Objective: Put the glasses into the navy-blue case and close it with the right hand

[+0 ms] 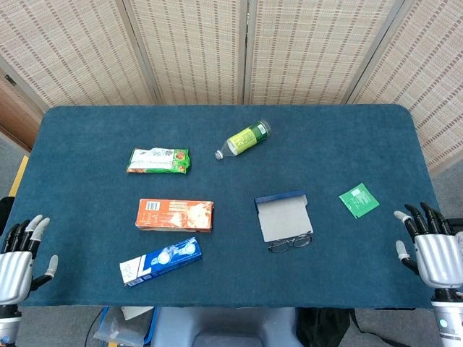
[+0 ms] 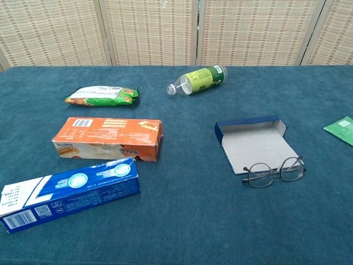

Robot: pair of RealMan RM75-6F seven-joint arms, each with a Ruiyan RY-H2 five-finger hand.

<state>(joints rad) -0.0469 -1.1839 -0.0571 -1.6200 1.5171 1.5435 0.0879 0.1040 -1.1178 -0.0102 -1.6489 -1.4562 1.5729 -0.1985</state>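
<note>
Status: no step of the task is yet begun. My right hand (image 1: 436, 249) is held above the near right edge of the worktop (image 1: 87, 137), fingers (image 1: 422, 214) spread and holding nothing. My left hand (image 1: 16, 256) is held above the near left edge, fingers likewise apart and empty (neither hand appears in the chest view).

The glasses (image 2: 273, 171) lie folded open-side up on the worktop, touching the near edge of the navy-blue case (image 2: 253, 142), which lies open with its grey lining upward and its blue wall on the far side.

Assessment: the step in hand is the reach. I judge the next move calls for my right hand to travel inward and left to the glasses, then pinch the thin frame low against the cloth, lift, and place it on the lining before folding the flap over.
</note>
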